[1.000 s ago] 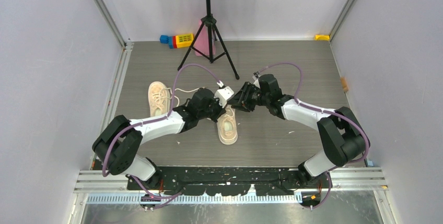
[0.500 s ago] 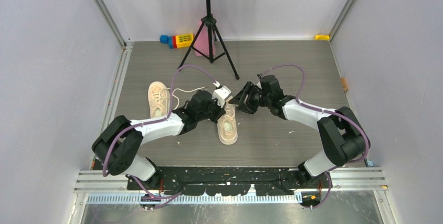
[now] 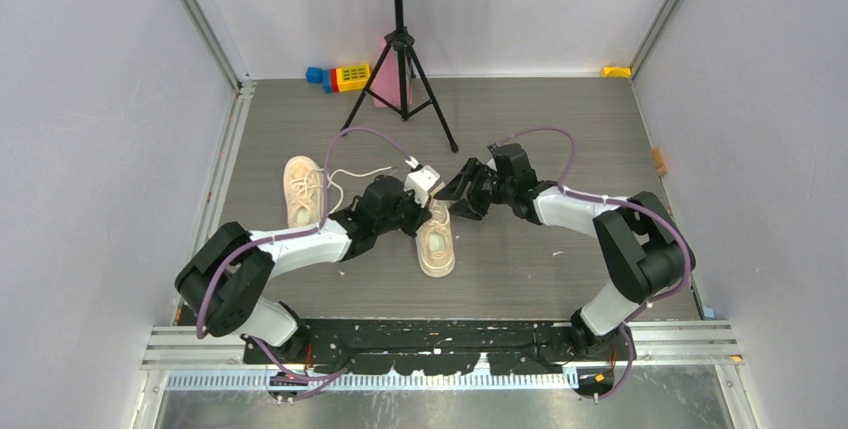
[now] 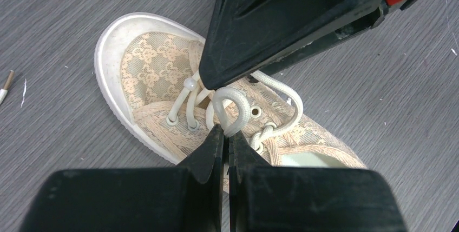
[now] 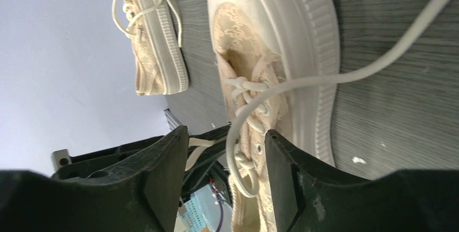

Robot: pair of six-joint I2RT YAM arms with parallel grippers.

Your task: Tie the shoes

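The shoe being worked on (image 3: 436, 247) lies in the middle of the grey table (image 3: 560, 129) with its toe pointing away from the arm bases. Its partner (image 3: 299, 189) sits well apart to the left, laces loose. The left gripper (image 4: 225, 132) is clenched on the base of a small lace loop (image 4: 231, 101) standing just above the eyelets. The right gripper (image 5: 224, 134) is spread wide, and the long free strand (image 5: 335, 78) runs down between its fingers without being gripped. As I read it, the bow is being formed. The left pinch ought to hold firm and low so the loop doesn't collapse. The right fingers need to close on the strand alone, clear of the shoe's fabric and of the other gripper, which is very near. Any pull should be gentle and along the shoe, since nothing pins the shoe down and a sharp tug would likely drag it or slip the loop free.
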